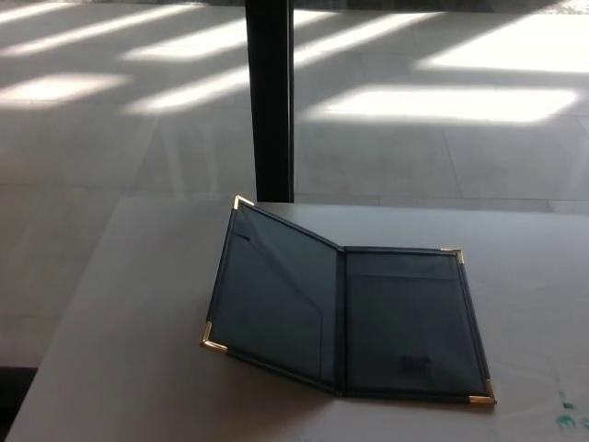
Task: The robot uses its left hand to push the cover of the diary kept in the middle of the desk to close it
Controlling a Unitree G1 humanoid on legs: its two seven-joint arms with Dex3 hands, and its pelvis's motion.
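The dark diary point(345, 318) lay open in the middle of the pale desk point(129, 350), its left cover point(271, 299) tilted up and its right cover flat. Neither robot hand showed, so their state could not be told.

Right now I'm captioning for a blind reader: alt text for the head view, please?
A dark blue-grey leather-look diary with gold metal corners lies open on a pale white desk, its left cover raised at an angle. Neither robot hand shows; a black post stands behind.
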